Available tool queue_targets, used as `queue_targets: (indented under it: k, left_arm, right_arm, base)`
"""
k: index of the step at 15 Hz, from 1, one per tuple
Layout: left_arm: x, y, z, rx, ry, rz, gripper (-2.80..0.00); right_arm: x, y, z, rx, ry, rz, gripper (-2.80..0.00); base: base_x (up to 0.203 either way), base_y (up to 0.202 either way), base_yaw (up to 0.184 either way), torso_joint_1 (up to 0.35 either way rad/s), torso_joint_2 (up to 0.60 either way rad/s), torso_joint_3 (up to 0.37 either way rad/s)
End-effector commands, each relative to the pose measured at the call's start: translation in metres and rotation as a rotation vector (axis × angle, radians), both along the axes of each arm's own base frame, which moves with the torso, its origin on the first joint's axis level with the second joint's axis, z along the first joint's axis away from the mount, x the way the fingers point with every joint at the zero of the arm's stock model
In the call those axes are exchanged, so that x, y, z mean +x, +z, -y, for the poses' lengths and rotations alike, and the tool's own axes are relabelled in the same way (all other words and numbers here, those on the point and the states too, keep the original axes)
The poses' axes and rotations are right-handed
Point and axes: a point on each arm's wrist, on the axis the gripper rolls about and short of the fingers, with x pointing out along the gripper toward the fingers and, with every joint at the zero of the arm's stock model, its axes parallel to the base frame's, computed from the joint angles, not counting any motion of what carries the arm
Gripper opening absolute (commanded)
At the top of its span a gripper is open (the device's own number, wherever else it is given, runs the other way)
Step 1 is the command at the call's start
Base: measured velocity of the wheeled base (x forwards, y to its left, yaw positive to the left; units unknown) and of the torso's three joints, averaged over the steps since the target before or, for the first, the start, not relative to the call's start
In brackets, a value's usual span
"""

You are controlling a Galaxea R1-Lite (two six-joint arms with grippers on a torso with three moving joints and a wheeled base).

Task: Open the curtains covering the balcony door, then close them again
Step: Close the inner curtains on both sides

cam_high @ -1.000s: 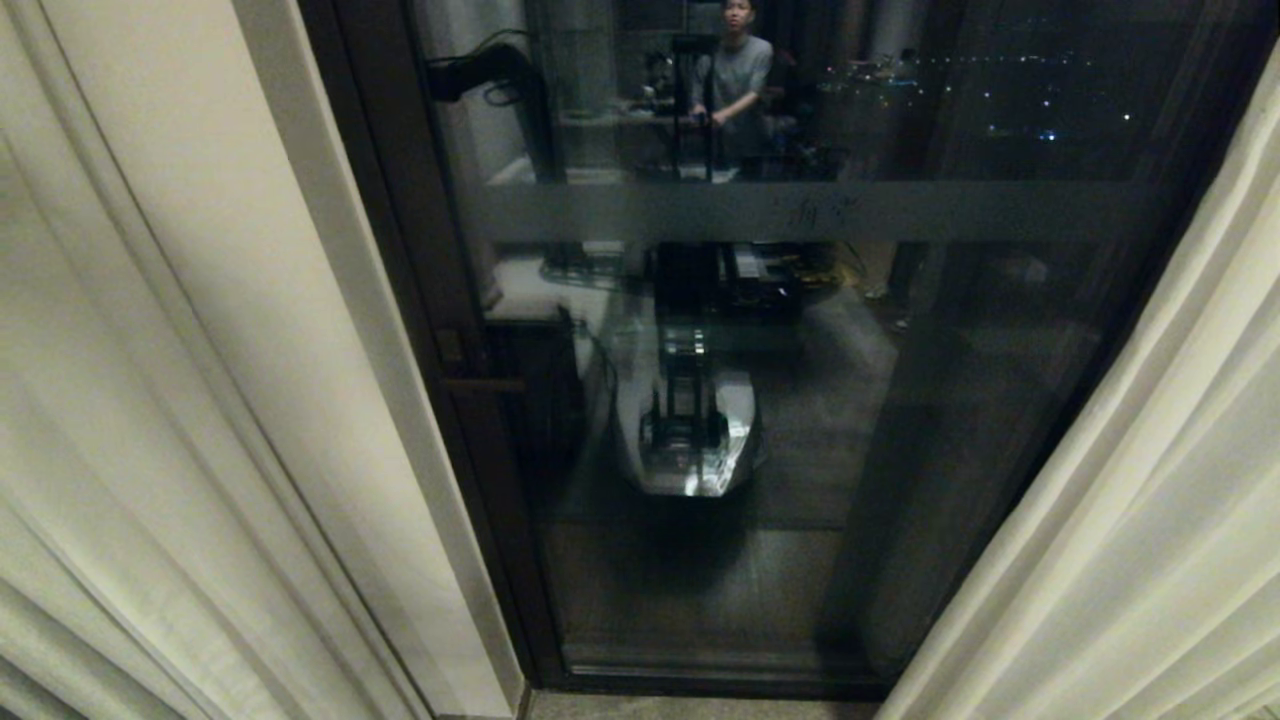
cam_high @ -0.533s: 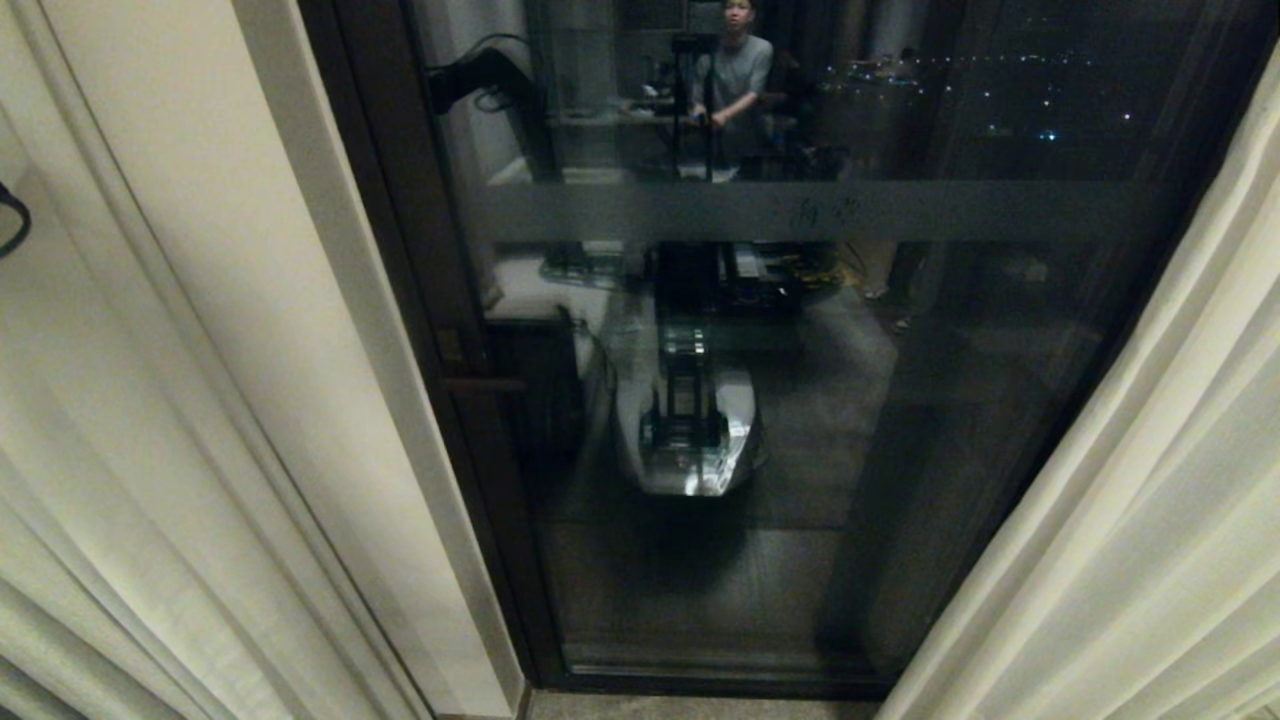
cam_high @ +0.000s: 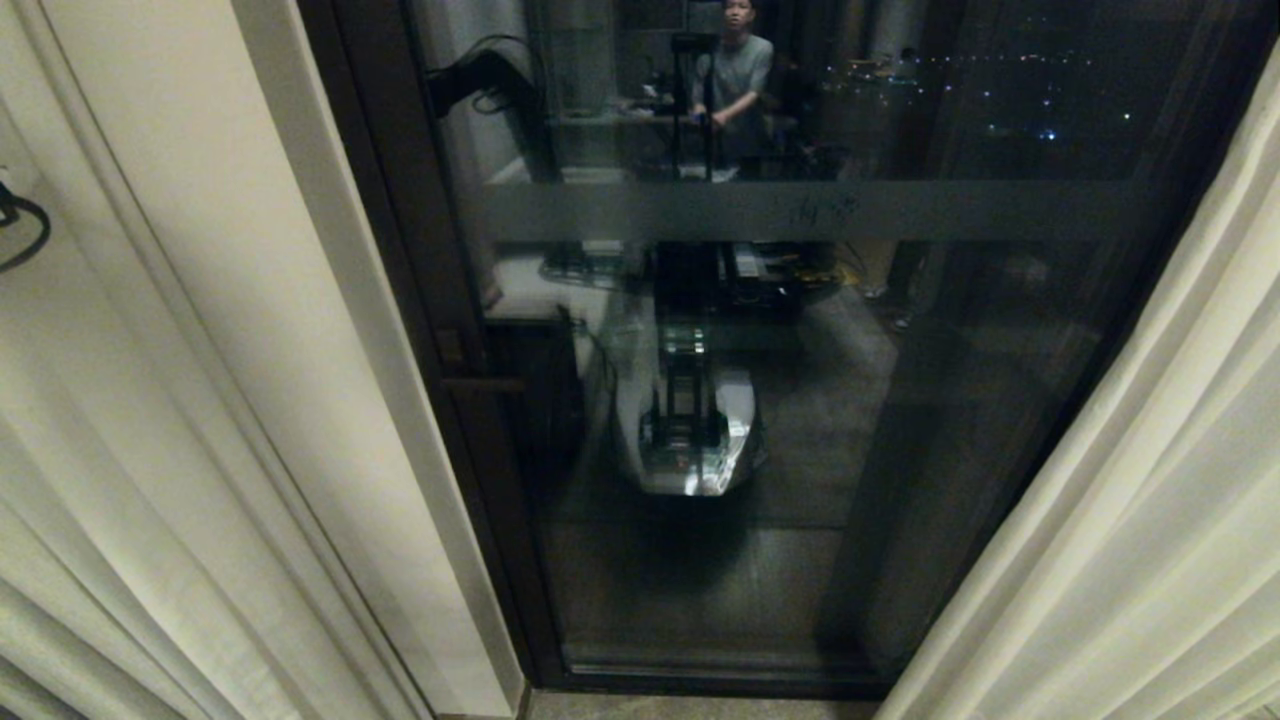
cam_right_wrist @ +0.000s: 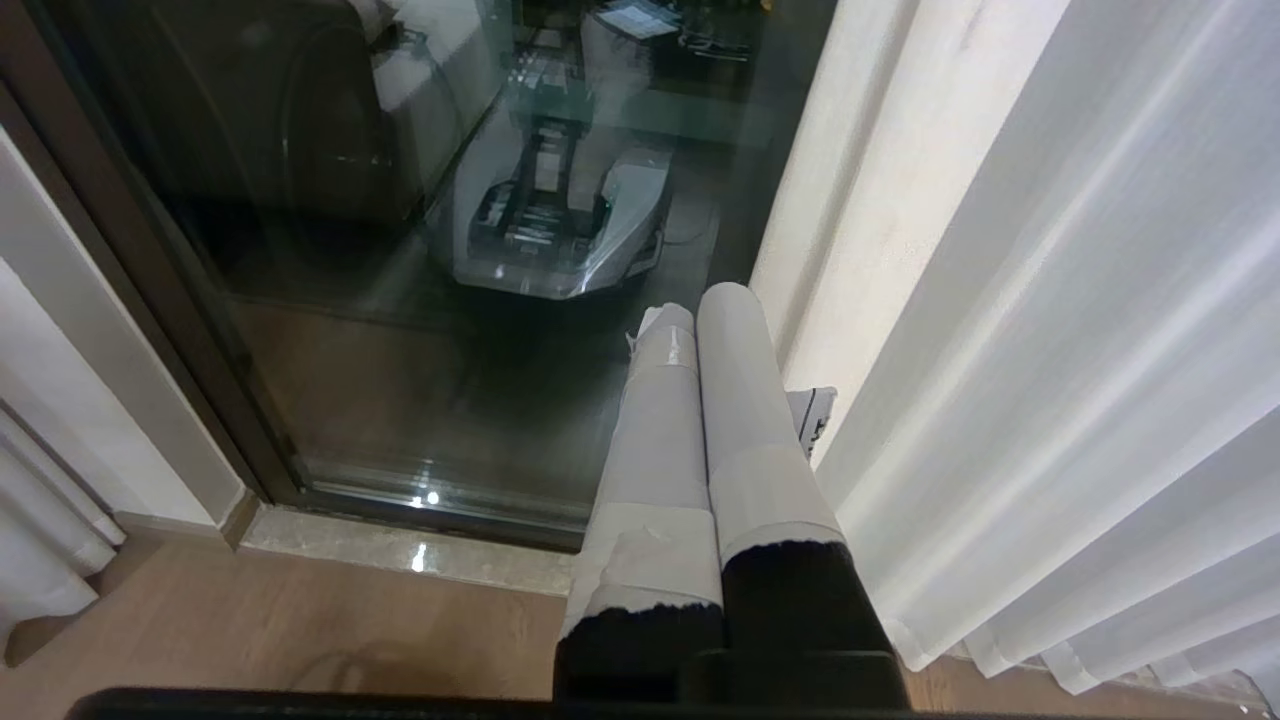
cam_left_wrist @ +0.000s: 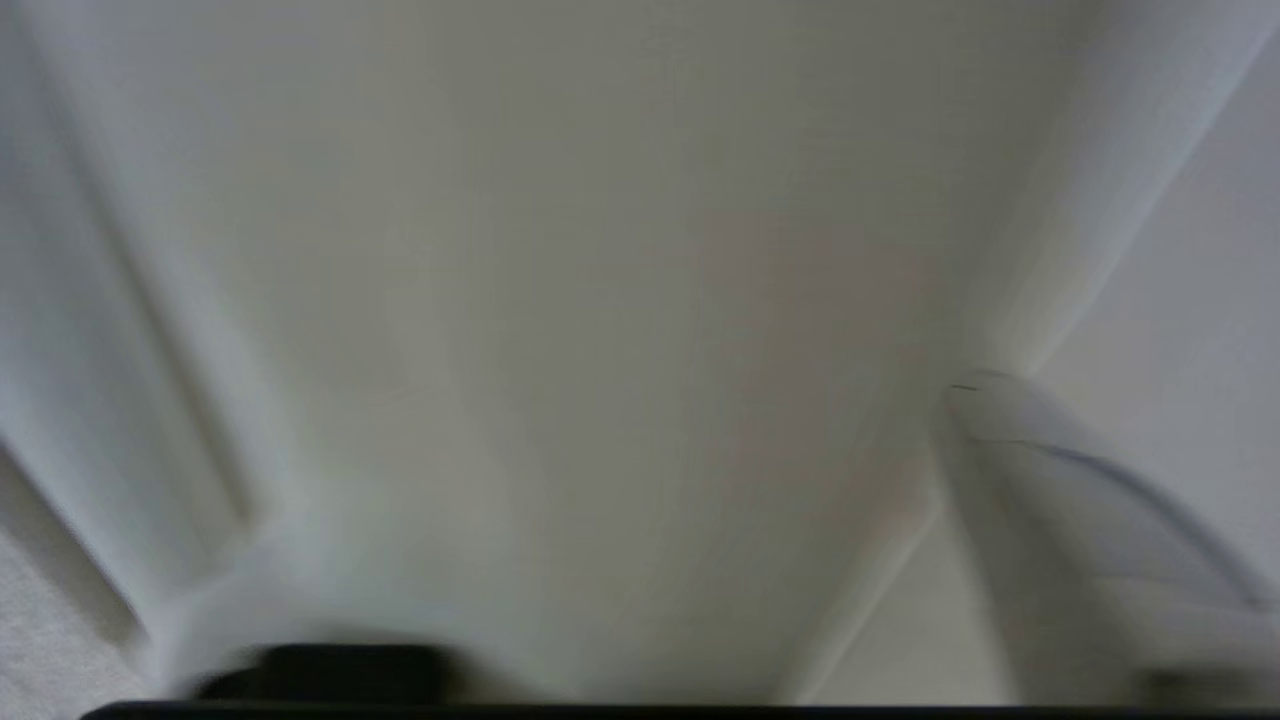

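Clearly the opening half of the task is done: in the head view the left curtain panel (cam_high: 120,480) hangs bunched at the left edge, beyond a cream wall strip (cam_high: 330,330), the balcony door (cam_high: 800,400) stands bare in the middle with its dark frame, frosted band and handle showing, and the right curtain panel (cam_high: 1150,520) is drawn off to the right. A person is mirrored in the glass, along with the robot's own base. What is left, by my reading, is the whole closing half, since neither panel covers any glass yet. The left gripper (cam_left_wrist: 640,560) is pressed close against the left panel, with cloth filling its wrist view and lying between one pale finger (cam_left_wrist: 1050,500) and the dark tip of the other; the fingers look spread with fabric between them, but whether they pinch it I cannot tell. The right gripper (cam_right_wrist: 700,310) hangs beside the right panel, fingers pressed together on nothing, just clear of the cloth.
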Motion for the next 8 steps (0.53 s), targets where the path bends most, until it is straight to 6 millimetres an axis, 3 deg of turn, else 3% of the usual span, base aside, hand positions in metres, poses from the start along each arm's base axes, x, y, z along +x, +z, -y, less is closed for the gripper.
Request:
queue_targets:
  k: [1, 8]
  left_arm:
    - [-0.0005, 0.0024, 0.0030, 0.003, -0.006, 0.007, -2.80]
    - [-0.0042, 0.0099, 0.0092, 0.014, -0.017, 0.023, -2.80]
  right_arm:
    - [0.0002, 0.0000, 0.0000, -0.001, 0.001, -0.004, -2.80]
    - [-0.0005, -0.0002, 0.0000, -0.001, 0.002, 0.006, -2.80]
  base:
    - [0.000, 0.000, 0.000, 0.000, 0.00, 0.000]
    - [0.000, 0.000, 0.000, 0.000, 0.00, 0.000]
